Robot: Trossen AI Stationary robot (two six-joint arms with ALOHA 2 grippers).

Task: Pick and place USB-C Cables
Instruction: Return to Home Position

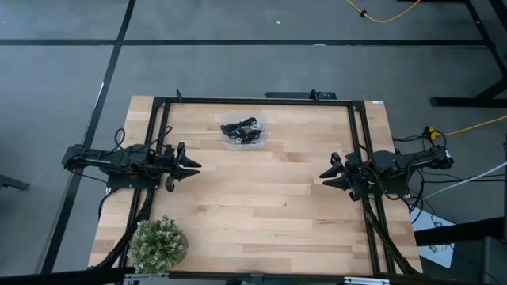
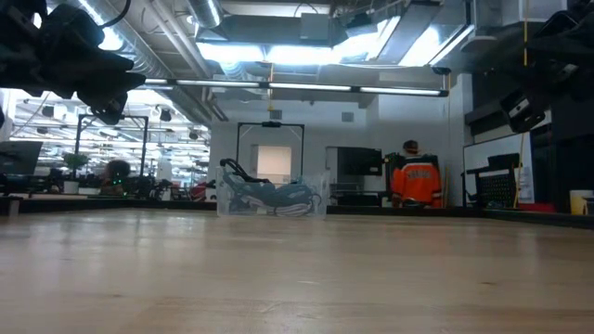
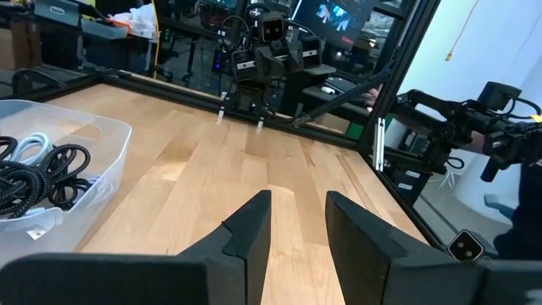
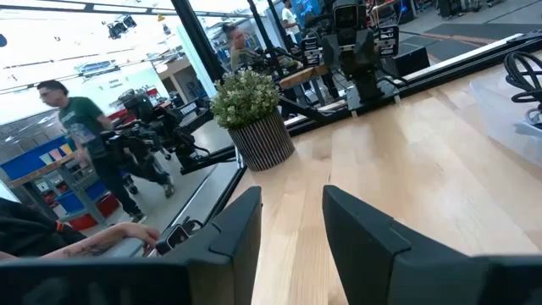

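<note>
High view shows the USB-C cables [image 1: 244, 128] lying together inside the transparent bin [image 1: 226, 143], which stands near the far edge of the wooden table [image 1: 261, 210] — no cable shows on the bare wood. The left gripper [image 1: 195, 166] hovers at the table's left side and the right gripper [image 1: 324, 173] at its right side. Both are well apart from the bin and point toward the middle. A potted plant [image 1: 158, 244] stands at the near left corner.

From the left wrist, the left gripper's [image 3: 298, 203] fingers stand apart with bare wood between them and hold nothing. The bin [image 3: 118, 134] sits off to one side, with black coils [image 3: 42, 174] heaped beside a white cable [image 3: 28, 146]. The right gripper [image 4: 292, 196] is likewise spread and empty, looking across toward the plant [image 4: 250, 114].

By the look of it, the placing is done and the arms are parked.

As for handling — these bundles are probably light, soft and springy, and their loops lie tangled. A grip across the thick middle of a coil, where the strands stack, should hold best. A single loop or a plug end could uncoil the bundle or drag a neighbour along, and the light bin might shift with it.
</note>
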